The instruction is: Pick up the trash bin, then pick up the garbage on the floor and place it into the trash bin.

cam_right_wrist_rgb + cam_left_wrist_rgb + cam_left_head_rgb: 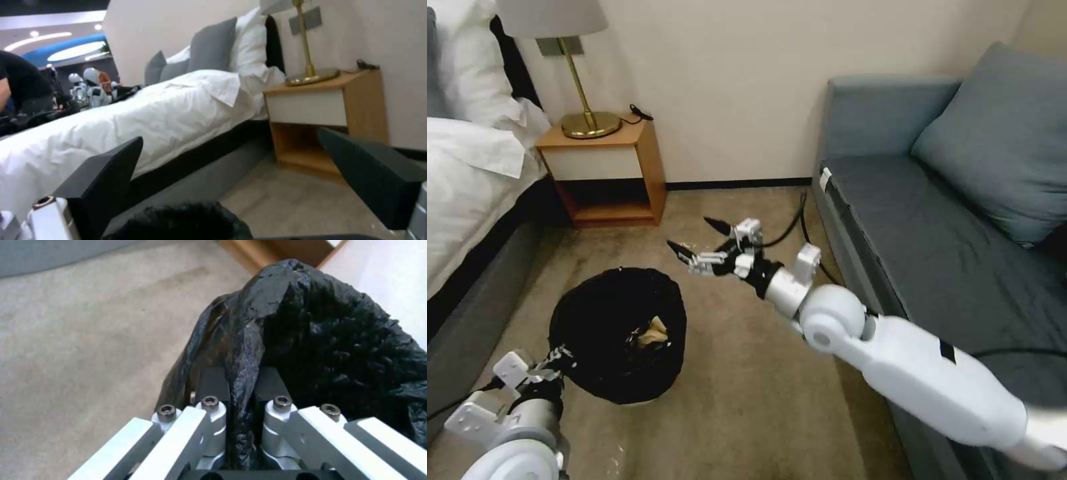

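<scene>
The trash bin point(602, 320), round and lined with a crinkled black bag, hangs from my left gripper above the carpet at the lower left. A piece of garbage, crumpled brown paper point(654, 331), lies inside it. My left gripper point(559, 355) is at the bin's near rim, shut on a fold of the black bag point(242, 350); in the left wrist view that gripper point(242, 381) pinches the fold between its pads. My right gripper point(697, 241) hovers open and empty above the carpet, just beyond the bin's far right side. In the right wrist view its fingers point(106, 180) stand wide apart, with the bin's black rim point(186, 220) below them.
A wooden nightstand point(607, 170) with a brass lamp point(584, 100) stands against the far wall. The bed point(467, 173) runs along the left and a grey-blue sofa point(934, 220) along the right. A black cable point(800, 227) loops in the air from my right gripper by the sofa.
</scene>
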Robot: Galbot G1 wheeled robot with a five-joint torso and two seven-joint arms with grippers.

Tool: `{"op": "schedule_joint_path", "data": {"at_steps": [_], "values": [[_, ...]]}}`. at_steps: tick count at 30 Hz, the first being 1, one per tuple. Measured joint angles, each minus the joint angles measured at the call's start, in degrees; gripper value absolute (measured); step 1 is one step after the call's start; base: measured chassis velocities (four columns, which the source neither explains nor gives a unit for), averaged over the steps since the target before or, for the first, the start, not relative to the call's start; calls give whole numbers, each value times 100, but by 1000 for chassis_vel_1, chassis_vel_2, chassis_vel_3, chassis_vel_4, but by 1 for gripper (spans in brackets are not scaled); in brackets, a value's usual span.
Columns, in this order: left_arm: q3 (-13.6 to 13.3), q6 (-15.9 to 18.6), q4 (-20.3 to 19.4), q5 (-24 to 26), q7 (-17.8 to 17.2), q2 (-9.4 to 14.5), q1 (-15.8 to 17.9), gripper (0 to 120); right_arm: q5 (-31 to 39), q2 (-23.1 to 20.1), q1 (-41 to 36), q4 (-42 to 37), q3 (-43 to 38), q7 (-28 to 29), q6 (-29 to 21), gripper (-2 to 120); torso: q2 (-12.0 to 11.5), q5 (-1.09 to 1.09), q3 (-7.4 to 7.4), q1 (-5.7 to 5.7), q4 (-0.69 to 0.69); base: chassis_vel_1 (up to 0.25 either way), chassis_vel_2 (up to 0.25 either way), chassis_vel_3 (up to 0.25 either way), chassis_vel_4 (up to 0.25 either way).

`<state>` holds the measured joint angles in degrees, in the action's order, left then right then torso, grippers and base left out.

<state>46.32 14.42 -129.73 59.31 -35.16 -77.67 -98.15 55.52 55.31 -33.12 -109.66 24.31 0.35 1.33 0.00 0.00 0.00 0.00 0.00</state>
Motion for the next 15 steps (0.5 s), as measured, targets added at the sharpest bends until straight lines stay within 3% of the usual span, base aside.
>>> {"op": "schedule_joint_path", "data": {"at_steps": [9, 15], "values": [[39, -245, 531, 84, 8, 109, 180, 6, -16, -109, -151, -24, -53, -42, 46, 100, 0, 0, 0, 0, 0, 0, 0, 0, 0], [39, -387, 988, 399, -7, 180, 378, 6, -100, -133, -266, -46, -57, -90, 74, 100, 0, 0, 0, 0, 1, 0, 0, 0, 0]]}}
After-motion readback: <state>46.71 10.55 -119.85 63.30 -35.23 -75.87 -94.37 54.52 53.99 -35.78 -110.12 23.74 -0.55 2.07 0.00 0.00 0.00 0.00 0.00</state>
